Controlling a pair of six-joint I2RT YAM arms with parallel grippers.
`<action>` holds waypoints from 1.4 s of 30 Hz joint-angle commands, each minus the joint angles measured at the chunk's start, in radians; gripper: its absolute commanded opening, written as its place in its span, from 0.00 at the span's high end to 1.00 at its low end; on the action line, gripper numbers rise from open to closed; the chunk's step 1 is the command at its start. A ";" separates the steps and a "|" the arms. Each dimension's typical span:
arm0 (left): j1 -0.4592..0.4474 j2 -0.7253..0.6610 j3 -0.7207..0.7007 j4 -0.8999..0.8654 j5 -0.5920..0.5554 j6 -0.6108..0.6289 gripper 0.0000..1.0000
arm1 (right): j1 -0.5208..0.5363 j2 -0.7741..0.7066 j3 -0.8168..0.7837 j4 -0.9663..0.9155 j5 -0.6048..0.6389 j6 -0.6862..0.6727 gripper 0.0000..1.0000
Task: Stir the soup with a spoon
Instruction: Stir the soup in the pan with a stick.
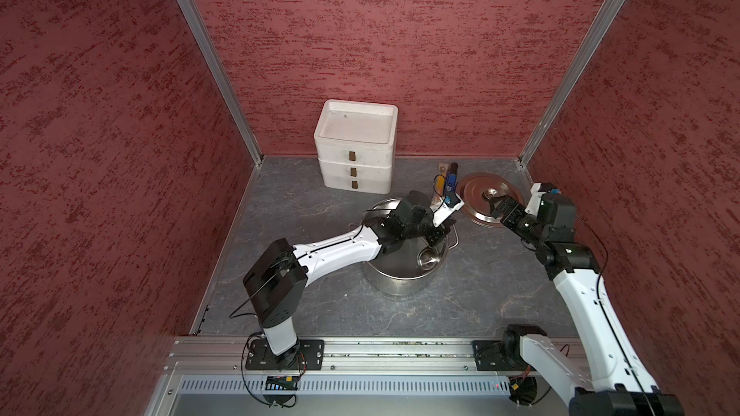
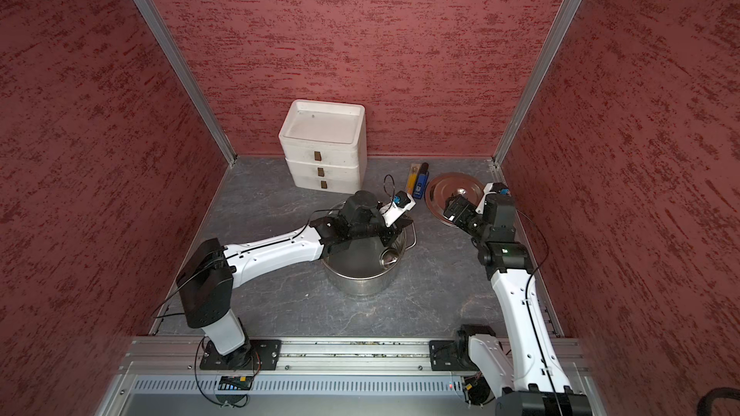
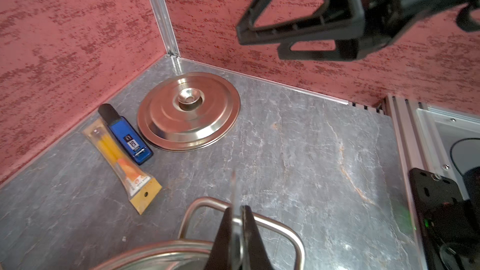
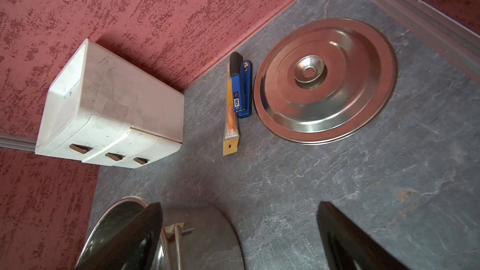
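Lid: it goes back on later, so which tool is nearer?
Right. The right tool hangs open over the lid, at its near edge; the left tool is over the pot, shut on the spoon.

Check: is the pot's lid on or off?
Off. Lid lies flat on the table, apart from the open pot.

three walls of dusky red, mottled with darker flecks, close in the back and both sides. slim aluminium corner posts run up where they meet. the table is dark grey with pale marble-like veins. a white drawer unit with three small brown pulls stands against the back wall. an aluminium rail crosses the near edge. light is even and soft.
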 commanded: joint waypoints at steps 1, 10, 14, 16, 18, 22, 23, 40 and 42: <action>-0.032 -0.092 -0.047 -0.003 0.008 -0.017 1.00 | -0.007 -0.017 -0.001 0.014 0.004 -0.010 0.02; -0.062 -0.355 -0.291 -0.101 -0.163 -0.078 1.00 | -0.007 -0.030 -0.040 0.028 -0.016 0.001 0.03; -0.016 -0.457 -0.365 -0.145 -0.220 -0.104 1.00 | -0.005 -0.021 -0.043 0.037 -0.027 0.008 0.03; 0.020 -0.493 -0.395 -0.147 -0.233 -0.116 1.00 | -0.006 -0.018 -0.041 0.041 -0.030 0.014 0.03; 0.076 -0.517 -0.414 -0.144 -0.238 -0.121 1.00 | -0.005 -0.018 -0.039 0.043 -0.031 0.020 0.03; 0.175 -0.512 -0.417 -0.117 -0.220 -0.098 1.00 | -0.006 -0.019 -0.034 0.039 -0.031 0.025 0.03; 0.193 -0.502 -0.410 -0.108 -0.214 -0.085 1.00 | -0.005 -0.019 -0.031 0.035 -0.030 0.024 0.03; 0.253 -0.111 -0.054 0.028 -0.052 0.040 1.00 | -0.006 -0.047 0.009 -0.024 -0.006 0.014 0.03; 0.230 -0.076 -0.016 0.028 -0.030 0.048 1.00 | -0.007 -0.043 0.015 -0.027 -0.002 0.011 0.03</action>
